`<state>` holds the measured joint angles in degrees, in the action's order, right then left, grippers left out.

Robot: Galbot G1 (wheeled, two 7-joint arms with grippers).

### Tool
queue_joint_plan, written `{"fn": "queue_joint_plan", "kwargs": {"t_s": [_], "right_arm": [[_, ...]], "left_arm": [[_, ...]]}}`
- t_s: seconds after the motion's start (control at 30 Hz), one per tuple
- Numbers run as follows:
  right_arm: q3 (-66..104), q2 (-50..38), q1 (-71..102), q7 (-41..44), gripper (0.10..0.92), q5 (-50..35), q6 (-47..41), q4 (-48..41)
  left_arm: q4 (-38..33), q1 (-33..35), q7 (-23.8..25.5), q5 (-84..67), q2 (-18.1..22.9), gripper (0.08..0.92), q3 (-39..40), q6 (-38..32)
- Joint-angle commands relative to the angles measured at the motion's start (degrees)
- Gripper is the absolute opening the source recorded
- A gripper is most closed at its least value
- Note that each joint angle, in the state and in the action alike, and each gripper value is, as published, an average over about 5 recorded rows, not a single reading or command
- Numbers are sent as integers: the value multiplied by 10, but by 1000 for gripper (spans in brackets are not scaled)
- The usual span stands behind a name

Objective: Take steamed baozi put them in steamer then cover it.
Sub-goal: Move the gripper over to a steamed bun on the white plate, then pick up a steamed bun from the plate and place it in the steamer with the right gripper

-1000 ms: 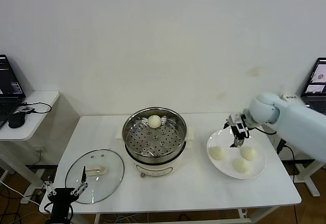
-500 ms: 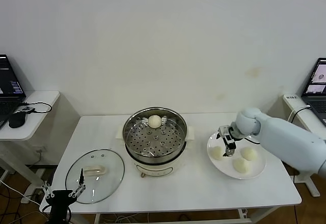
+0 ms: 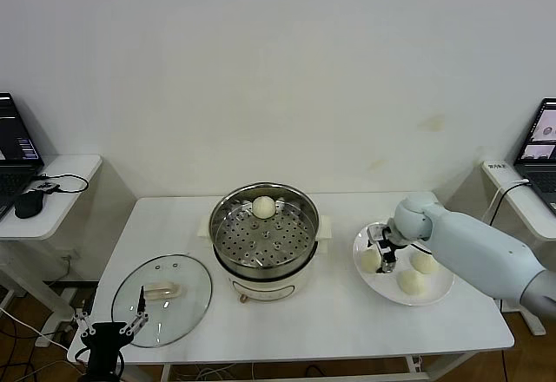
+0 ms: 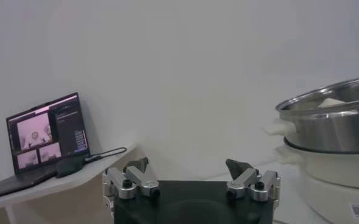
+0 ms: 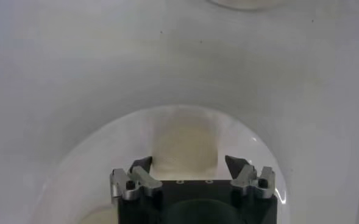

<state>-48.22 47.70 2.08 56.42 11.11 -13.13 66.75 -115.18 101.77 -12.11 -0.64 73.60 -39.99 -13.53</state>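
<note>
A white table [image 3: 347,312] is set against a white wall [image 3: 278,69]. A white plate [image 3: 439,293] lies on it. A laptop [image 3: 16,143] and mouse [image 3: 29,204] are seen on a side desk [image 3: 52,213]; another laptop [image 3: 540,143] is seen opposite.

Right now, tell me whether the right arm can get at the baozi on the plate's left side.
Probably yes. The right gripper hangs open right over that baozi on the plate; nothing lies between them, and the other two buns sit off to the side.
</note>
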Motion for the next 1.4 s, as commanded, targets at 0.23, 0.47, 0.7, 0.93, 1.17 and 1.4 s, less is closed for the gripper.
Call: {"fn": "queue_joint_plan", "kwargs": {"t_s": [0.23,0.47,0.7,0.93,1.17,1.4], "right_arm": [[0,-5,-23,15,631,-7,2,11],[-42,-51,-123,46,621,-69,-7,68],[-155,-80,-310,56,619,-195,-36,139],[-242,1,-465,27,627,-323,-81,158],[-258,149,-453,-32,636,-411,-131,121],[-235,290,-367,-72,636,-422,-185,28]], "left_arm": [[-3,3,0,1,1,823,0,-1],[-6,3,-1,2,1,823,1,-1],[-15,4,0,1,-3,823,1,0],[-16,-2,0,-3,-11,823,5,-1],[-13,-15,0,-8,-18,823,7,-2],[-15,-17,0,-11,-16,823,-1,-3]]}}
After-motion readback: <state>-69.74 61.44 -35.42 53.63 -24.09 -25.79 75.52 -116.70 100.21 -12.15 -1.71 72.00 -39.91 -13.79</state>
